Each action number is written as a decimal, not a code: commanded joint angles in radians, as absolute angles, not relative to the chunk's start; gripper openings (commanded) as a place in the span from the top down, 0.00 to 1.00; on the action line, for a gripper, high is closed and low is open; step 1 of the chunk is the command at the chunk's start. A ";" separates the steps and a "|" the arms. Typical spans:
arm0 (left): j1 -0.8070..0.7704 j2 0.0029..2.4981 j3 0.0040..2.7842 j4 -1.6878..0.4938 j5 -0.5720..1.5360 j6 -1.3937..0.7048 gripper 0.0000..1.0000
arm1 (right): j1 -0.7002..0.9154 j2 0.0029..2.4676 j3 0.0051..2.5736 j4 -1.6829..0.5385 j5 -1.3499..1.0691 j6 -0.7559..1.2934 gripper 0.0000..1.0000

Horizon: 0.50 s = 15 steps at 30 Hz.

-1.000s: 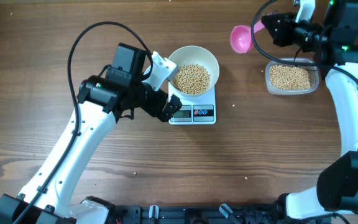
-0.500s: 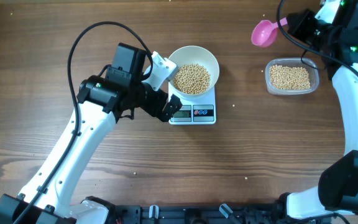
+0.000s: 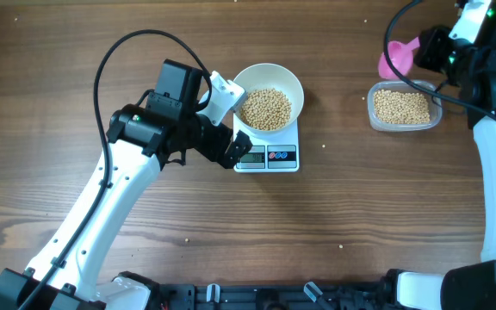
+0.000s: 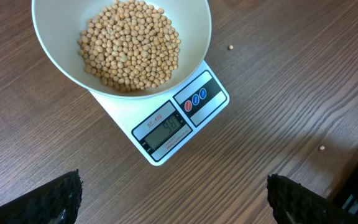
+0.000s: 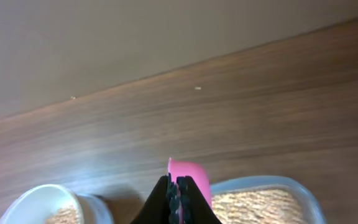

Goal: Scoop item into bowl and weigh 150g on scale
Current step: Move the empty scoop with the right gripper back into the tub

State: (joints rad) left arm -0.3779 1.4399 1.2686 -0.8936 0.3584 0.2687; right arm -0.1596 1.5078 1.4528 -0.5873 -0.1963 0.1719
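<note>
The white bowl (image 3: 296,83) stands on the small white scale (image 3: 267,158), holding a heap of tan beans (image 3: 265,108). My left gripper (image 3: 229,148) hovers at the scale's left front corner, jaws wide open with nothing between them. The left wrist view has the bowl (image 4: 50,57), beans (image 4: 129,43) and scale (image 4: 180,124) ahead of this gripper (image 4: 176,205). At the far right my right gripper (image 3: 429,47) is shut on the handle of a pink scoop (image 3: 399,56), held above the back left of the clear tub (image 3: 437,110) of beans. The right wrist view confirms the grip (image 5: 178,190) on the scoop (image 5: 191,174).
A few stray beans lie on the wooden table, one right of the scale (image 4: 230,46) and another nearer the camera (image 4: 321,148). The tub (image 5: 260,202) sits near the table's right back edge. My left arm stretches from the front left to the scale.
My right gripper has carried the pink scoop to the right, from between bowl and tub to over the tub's back left. The left arm, bowl and scale have not moved.
</note>
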 commanded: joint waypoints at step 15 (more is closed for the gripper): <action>-0.379 1.436 1.279 -0.892 0.374 0.284 0.00 | -0.045 1.570 1.460 -0.669 0.258 -0.028 0.96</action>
State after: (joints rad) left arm -0.3779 1.4399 1.2686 -0.8936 0.3584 0.2687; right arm -0.0456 1.5402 1.4528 -0.6621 0.2165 -0.0135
